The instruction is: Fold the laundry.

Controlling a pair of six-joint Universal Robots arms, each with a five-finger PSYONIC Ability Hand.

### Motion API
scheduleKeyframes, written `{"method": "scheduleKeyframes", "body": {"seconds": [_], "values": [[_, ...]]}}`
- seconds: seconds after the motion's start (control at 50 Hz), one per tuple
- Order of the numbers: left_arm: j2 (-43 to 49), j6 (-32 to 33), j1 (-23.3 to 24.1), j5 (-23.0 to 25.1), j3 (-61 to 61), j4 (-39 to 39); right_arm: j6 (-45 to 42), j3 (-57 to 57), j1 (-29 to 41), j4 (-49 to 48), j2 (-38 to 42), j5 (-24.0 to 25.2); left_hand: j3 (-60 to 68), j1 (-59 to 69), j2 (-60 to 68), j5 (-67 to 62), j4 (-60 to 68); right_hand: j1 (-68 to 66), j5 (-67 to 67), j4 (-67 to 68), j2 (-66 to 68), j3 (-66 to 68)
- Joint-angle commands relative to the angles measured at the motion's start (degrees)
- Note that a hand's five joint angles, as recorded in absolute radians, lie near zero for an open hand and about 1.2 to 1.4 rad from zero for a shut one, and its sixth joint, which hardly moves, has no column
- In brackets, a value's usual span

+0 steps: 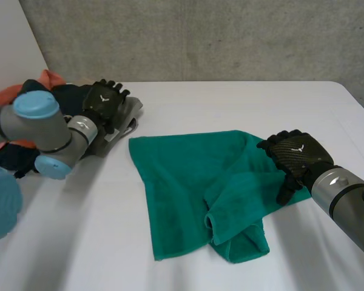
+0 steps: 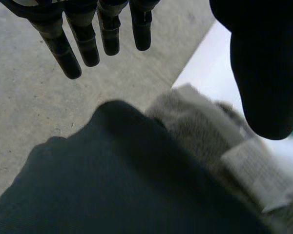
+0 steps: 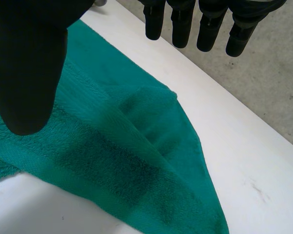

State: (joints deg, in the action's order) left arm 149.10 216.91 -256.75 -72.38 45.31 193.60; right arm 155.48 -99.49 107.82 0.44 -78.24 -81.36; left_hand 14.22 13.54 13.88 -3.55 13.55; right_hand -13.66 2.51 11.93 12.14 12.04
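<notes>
Fingers of right hand (image 1: 298, 156) straight, apart, over green towel (image 1: 188, 182) right edge; left hand (image 1: 106, 100) fingers relaxed over grey cloth (image 1: 132, 111).

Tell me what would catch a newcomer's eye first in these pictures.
The bright green towel stands out, lying rumpled and partly folded in the middle of the white table. The right hand sits open at its right edge. At the far left, the left hand hangs open over a pile of grey, dark and orange laundry.
</notes>
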Motion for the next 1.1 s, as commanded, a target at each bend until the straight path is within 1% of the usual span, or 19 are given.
{"method": "scheduleKeyframes", "body": {"seconds": [0.02,0.14,0.22,0.24,0.28,0.3,0.36,0.38,0.46,0.54,0.68,0.78,0.84,0.9,0.92,0.98,1.0,1.04,1.1], "values": [[8.03,9.84,-0.07,-0.39,-8.82,-0.59,-0.09,0.08,0.02,-0.08,0.11,-0.02,0.20,0.88,0.54,-0.87,0.87,3.66,-2.51,-1.93,-2.14,-2.04],[10.94,10.91,-0.25,-0.48,-11.38,-0.50,-0.09,0.08,-0.07,-0.44,0.37,-0.02,0.20,0.88,0.54,-0.87,0.87,3.66,-2.51,-1.93,-2.14,-2.04],[12.44,11.52,-0.86,-2.23,-13.67,-0.50,-0.17,0.17,-0.07,-0.52,0.72,-0.02,1.54,2.23,1.88,-2.21,2.21,3.66,-2.51,-1.93,-2.14,-2.04],[13.05,12.22,-1.73,-3.63,-14.80,-0.50,-0.18,0.17,-0.07,-0.52,0.90,-0.02,1.71,2.40,2.05,-2.38,2.38,3.66,-2.51,-1.93,-2.14,-2.04],[13.75,13.27,-2.88,-4.69,-15.86,-0.50,-0.35,0.17,-0.07,-0.52,1.16,-0.02,1.54,2.23,1.88,-2.22,2.22,3.66,-2.51,-1.93,-2.14,-2.04],[14.28,14.85,-3.84,-5.57,-16.83,-0.50,-0.35,0.17,-0.07,-0.52,1.25,-0.02,1.71,2.40,2.05,-2.38,2.38,3.66,-2.51,-1.93,-2.14,-2.04],[14.90,17.75,-5.17,-6.63,-17.97,-0.50,-0.35,0.17,-0.07,-0.52,1.42,-0.02,1.71,2.40,2.05,-2.39,2.38,3.66,-2.51,-1.93,-2.14,-2.04],[14.73,19.68,-5.95,-7.32,-18.24,-0.50,-0.35,0.17,-0.07,-0.52,1.43,-0.02,1.71,2.40,2.05,-2.39,2.38,3.66,-2.51,-1.93,-2.14,-2.04],[13.50,23.38,-7.19,-10.22,-17.63,-0.24,-0.35,0.17,-0.07,-0.52,1.43,-0.02,1.71,2.40,2.05,-2.39,2.38,3.66,-2.51,-1.93,-2.14,-2.04],[10.96,23.65,-7.19,-12.60,-16.14,-0.32,-0.35,0.17,-0.07,-0.52,1.43,-0.02,1.71,2.40,2.05,-2.39,2.38,3.66,-2.51,-1.93,-2.14,-2.04],[4.19,23.39,-5.79,-12.60,-7.00,-0.15,-0.26,0.17,0.02,-0.44,1.43,-0.02,1.38,2.06,1.71,-2.05,2.05,3.66,-2.51,-1.93,-2.14,-2.04],[-4.32,20.41,-0.53,-12.34,3.88,-0.24,-0.26,0.35,-0.16,-0.44,1.34,-0.02,-0.97,-0.28,-0.63,0.30,-0.30,3.66,-2.51,-1.93,-2.14,-2.04],[-8.55,17.95,0.80,-12.34,8.46,-0.24,-0.26,0.44,-0.25,-0.35,1.08,0.06,-1.82,-1.13,-1.48,1.14,-1.15,3.66,-2.51,-1.93,-2.14,-2.04],[-14.53,13.91,1.77,-12.34,14.53,-0.41,-0.26,0.52,-0.25,-0.26,0.72,-0.02,-2.66,-1.97,-2.32,1.99,-1.99,3.66,-2.51,-1.93,-2.14,-2.04],[-18.29,11.20,2.38,-12.43,17.76,-0.59,-0.26,0.70,-0.25,-0.09,0.46,-0.02,-2.66,-1.98,-2.32,1.99,-1.99,3.66,-2.51,-1.93,-2.14,-2.04],[-23.49,7.14,4.23,-12.43,22.09,-0.68,-0.26,0.88,-0.25,0.27,-0.68,-0.11,-2.66,-1.98,-2.32,1.99,-1.99,3.66,-2.51,-1.93,-2.14,-2.04],[-26.64,4.17,5.71,-12.34,25.32,-0.94,-0.44,0.96,-0.25,0.53,-1.73,-0.11,-2.66,-1.98,-2.32,1.99,-1.99,3.66,-2.51,-1.93,-2.14,-2.04],[-30.00,1.17,7.22,-12.34,28.85,-1.55,-0.61,1.14,-0.33,1.05,-2.88,-0.11,-2.50,-1.81,-2.16,1.82,-1.82,3.66,-2.51,-1.93,-2.14,-2.04],[-36.32,-4.90,9.68,-12.34,35.88,-4.18,-2.45,1.40,-0.25,4.12,-4.72,-0.20,-1.99,-1.31,-1.65,1.32,-1.32,3.66,-2.51,-1.93,-2.14,-2.04]]}}
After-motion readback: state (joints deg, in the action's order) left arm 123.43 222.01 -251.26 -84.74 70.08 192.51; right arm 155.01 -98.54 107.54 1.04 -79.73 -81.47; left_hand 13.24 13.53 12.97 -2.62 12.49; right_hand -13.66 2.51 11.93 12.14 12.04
